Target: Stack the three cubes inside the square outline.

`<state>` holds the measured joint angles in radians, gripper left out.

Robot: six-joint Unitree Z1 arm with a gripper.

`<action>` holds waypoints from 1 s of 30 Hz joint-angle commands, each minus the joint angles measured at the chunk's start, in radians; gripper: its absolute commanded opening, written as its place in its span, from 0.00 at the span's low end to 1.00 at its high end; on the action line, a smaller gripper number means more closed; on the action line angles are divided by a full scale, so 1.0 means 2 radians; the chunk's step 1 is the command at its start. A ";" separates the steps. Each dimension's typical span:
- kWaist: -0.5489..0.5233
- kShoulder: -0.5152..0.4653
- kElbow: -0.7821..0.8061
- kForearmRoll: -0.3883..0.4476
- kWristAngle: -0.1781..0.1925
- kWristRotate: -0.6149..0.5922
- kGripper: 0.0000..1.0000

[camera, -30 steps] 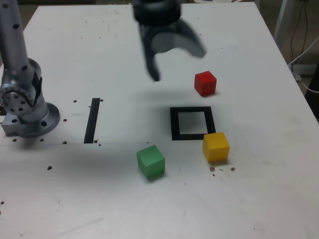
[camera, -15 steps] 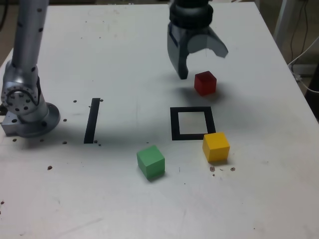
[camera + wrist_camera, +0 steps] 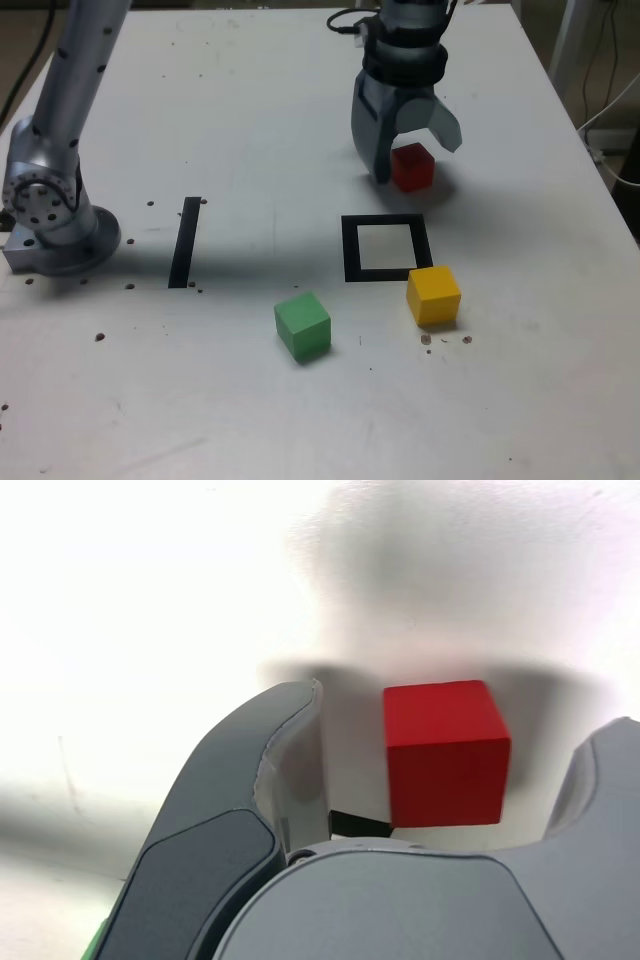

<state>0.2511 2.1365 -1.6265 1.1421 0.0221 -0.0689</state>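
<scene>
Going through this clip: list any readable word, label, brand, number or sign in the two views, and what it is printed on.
None. No readable text in either view.
The red cube, yellow cube and green cube have plain faces.
The square outline and black strip are bare marks, not letters.
The gripper and arm base show no legible marking.

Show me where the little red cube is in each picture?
Exterior view: the small matte red cube sits on the white table, farther from the camera than the black square outline, between the grey gripper's open jaws.
Wrist view: the red cube sits mid-picture between the jaws.
Shared landmark: the gripper itself.
</scene>
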 commanded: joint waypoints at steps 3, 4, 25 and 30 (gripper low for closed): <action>0.000 0.009 -0.007 0.001 0.005 -0.004 0.67; 0.000 0.010 -0.008 0.002 0.006 -0.005 0.64; -0.001 0.014 -0.001 -0.023 0.006 -0.011 0.16; -0.004 -0.005 0.003 -0.015 0.009 -0.011 0.13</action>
<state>0.2474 2.1528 -1.6222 1.1050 0.0381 -0.0905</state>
